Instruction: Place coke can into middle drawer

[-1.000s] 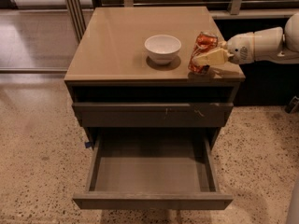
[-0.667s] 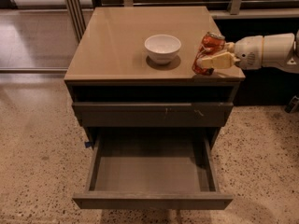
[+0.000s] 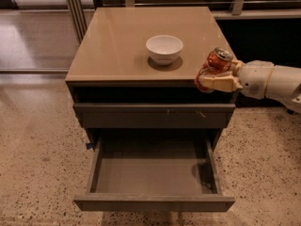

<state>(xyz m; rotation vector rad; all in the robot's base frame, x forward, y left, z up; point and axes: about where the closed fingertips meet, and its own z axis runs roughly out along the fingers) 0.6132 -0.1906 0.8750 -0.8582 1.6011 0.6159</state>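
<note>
the pale gripper (image 3: 208, 79) hangs at the front right corner of the tan bench (image 3: 117, 41), fingers (image 3: 222, 84) clamped around the tilted red-orange soda can (image 3: 217, 60); the wide dark grey drawer (image 3: 150, 171) stands open below.

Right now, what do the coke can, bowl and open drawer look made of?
Coke can: thin metal, likely aluminium; glossy red print, silver top. It's tilted in the gripper at the right front corner of the cabinet, fingers closed on it.
Bowl: glazed ceramic or plastic; smooth white sheen.
Middle drawer: matte dark grey, painted metal or laminate.
</note>
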